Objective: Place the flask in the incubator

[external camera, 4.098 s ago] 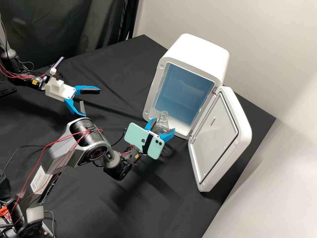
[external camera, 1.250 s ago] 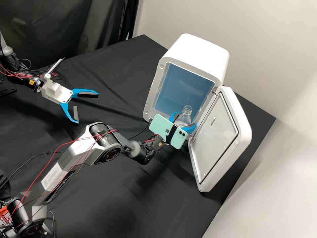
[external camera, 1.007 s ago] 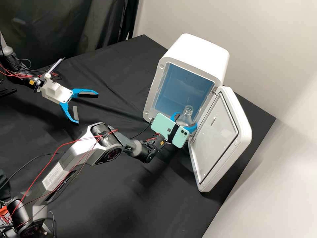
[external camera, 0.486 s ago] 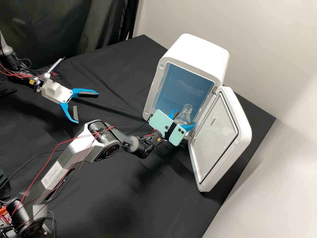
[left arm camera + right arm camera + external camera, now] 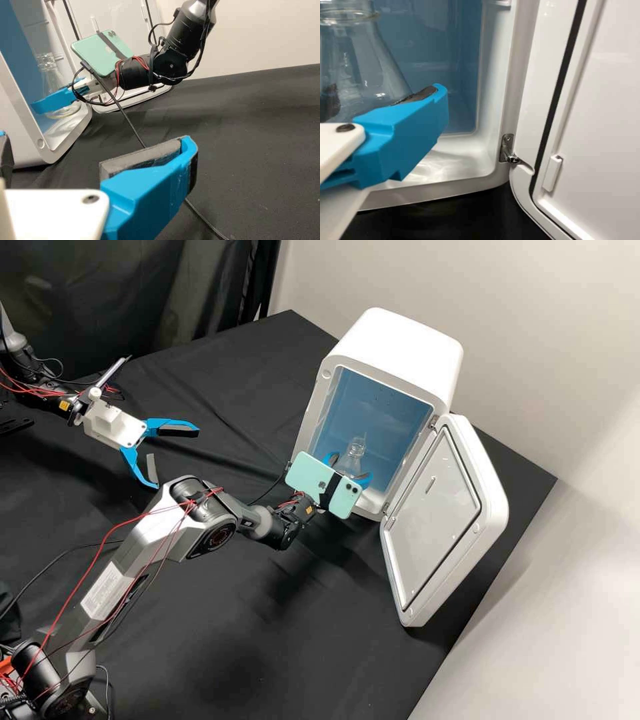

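From the high view, your right gripper (image 5: 346, 467) is clamped on the flask (image 5: 354, 451), one blue finger on either side of its cone. The flask stands upright inside the mouth of the incubator (image 5: 400, 353), toward 2 o'clock on the bench (image 5: 280, 640). The door (image 5: 441, 517) hangs wide open at 4 o'clock from the box. A mint-green phone (image 5: 325, 484) is strapped just behind that gripper. Your left gripper (image 5: 175, 457) hovers at 9 o'clock, well apart from the incubator, its fingers spread wide and holding nothing.

From the left wrist view, you see a blue finger of the right gripper pressed against the flask's side. The flask is inside the white frame. Whether its base touches the floor, you cannot tell.

From the right wrist view, your finger (image 5: 402, 130) lies against the glass cone, with the blue interior behind it and the door hinge (image 5: 509, 154) beside it.
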You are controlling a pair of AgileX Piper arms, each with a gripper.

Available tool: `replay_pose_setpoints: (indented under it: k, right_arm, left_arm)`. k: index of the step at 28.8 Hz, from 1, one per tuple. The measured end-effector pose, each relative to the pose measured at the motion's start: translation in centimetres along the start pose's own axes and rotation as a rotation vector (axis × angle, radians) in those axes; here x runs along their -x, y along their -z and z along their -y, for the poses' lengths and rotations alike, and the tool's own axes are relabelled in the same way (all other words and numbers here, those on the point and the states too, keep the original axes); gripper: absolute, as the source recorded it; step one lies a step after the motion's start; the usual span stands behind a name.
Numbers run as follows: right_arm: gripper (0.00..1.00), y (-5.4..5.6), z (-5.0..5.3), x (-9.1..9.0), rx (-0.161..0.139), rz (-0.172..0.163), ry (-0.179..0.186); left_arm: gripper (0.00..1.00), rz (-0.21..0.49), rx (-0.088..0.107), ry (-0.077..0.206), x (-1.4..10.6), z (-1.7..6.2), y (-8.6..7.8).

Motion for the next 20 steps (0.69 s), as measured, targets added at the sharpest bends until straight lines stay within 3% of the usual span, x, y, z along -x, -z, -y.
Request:
replay_pose_setpoints:
  k: [11, 13, 16, 20]
  right_arm:
    - [0.00, 0.5, 0.4, -0.2, -0.007, -0.003, 0.018]
    - [0.00, 0.5, 0.2, -0.4, -0.011, -0.020, 0.024]
    - [0.00, 0.3, -0.1, -1.0, -0.007, -0.042, 0.033]
    - [0.00, -0.6, -0.1, -1.8, -0.019, -0.034, 0.036]
  left_arm:
    - [1.00, 0.000, 0.000, 0.000, 0.0, 0.00, 0.0]
    - [1.00, 0.000, 0.000, 0.000, 0.0, 0.00, 0.0]
    - [1.00, 0.000, 0.000, 0.000, 0.0, 0.00, 0.0]
    - [1.00, 0.000, 0.000, 0.000, 0.0, 0.00, 0.0]
